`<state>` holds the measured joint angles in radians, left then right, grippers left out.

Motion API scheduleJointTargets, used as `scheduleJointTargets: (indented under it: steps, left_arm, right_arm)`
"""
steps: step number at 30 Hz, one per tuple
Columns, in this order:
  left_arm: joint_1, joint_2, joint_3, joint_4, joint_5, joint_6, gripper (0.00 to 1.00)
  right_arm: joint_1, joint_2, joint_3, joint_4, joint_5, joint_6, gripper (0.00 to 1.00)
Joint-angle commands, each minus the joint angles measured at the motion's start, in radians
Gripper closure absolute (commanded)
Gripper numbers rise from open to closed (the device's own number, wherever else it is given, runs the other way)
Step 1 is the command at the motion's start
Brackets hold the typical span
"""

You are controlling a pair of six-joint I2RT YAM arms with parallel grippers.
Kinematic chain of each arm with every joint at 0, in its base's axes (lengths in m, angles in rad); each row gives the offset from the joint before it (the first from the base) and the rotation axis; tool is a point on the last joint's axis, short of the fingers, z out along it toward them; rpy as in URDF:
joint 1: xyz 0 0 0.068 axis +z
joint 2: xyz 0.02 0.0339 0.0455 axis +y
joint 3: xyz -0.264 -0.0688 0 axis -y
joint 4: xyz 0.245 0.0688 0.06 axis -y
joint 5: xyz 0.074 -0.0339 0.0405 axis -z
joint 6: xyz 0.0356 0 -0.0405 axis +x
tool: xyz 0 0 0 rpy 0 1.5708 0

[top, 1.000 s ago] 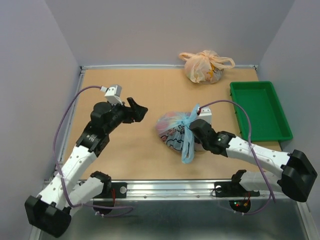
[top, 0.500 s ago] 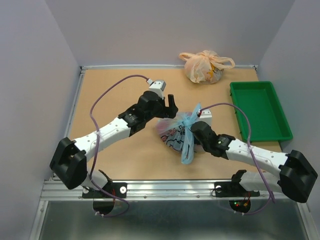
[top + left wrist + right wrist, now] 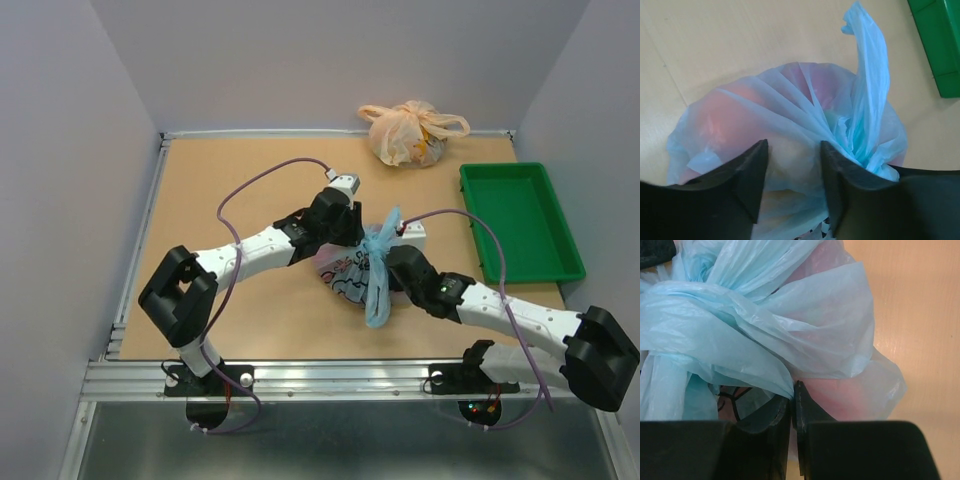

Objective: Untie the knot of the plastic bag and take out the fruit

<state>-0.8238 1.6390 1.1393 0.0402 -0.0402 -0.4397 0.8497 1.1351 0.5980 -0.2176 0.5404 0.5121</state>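
Observation:
The light blue plastic bag lies mid-table with its knot on top and one handle tail hanging toward the front. Fruit shows only as pink and orange shapes through the film. My left gripper sits on the bag's far left side. In the left wrist view its fingers stand apart, with bulging bag film between them and the knot just to their right. My right gripper is shut on a fold of blue film pulled down from the knot.
A tied peach-orange bag rests at the far edge of the table. A green tray stands at the right side, its corner showing in the left wrist view. Grey walls close in the table on three sides.
My left arm has swung right from the table's left half onto the bag, and its jaws have narrowed around the film. My right gripper has stayed pinched on the bag.

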Motion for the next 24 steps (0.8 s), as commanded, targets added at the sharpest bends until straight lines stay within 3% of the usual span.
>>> scheduleJointTargets:
  steps: [1, 3, 4, 10, 15, 24]
  left_arm:
    - [-0.011, -0.001, 0.045, 0.01, 0.033, -0.025, 0.58]
    - [-0.012, -0.011, 0.034, 0.013, 0.027, -0.027, 0.81]
    - [-0.012, -0.018, 0.031, 0.013, 0.017, -0.028, 1.0]
    - [-0.012, -0.114, 0.014, 0.006, -0.119, 0.033, 1.0]
    - [0.023, -0.22, 0.007, -0.026, -0.341, 0.14, 1.0]
    - [0.27, -0.35, 0.01, -0.039, -0.362, 0.282, 1.0]
  right_arm:
    - [-0.008, -0.031, -0.032, 0.034, -0.019, 0.002, 0.88]
    - [-0.008, -0.043, -0.038, 0.035, -0.022, 0.003, 0.88]
    - [-0.008, -0.047, -0.04, 0.037, -0.022, 0.003, 0.88]
    - [-0.008, -0.1, -0.061, 0.034, -0.004, 0.016, 0.89]
    - [-0.008, -0.136, -0.078, 0.035, 0.035, 0.031, 0.92]
    - [-0.015, -0.169, -0.079, 0.03, 0.125, 0.048, 0.96]
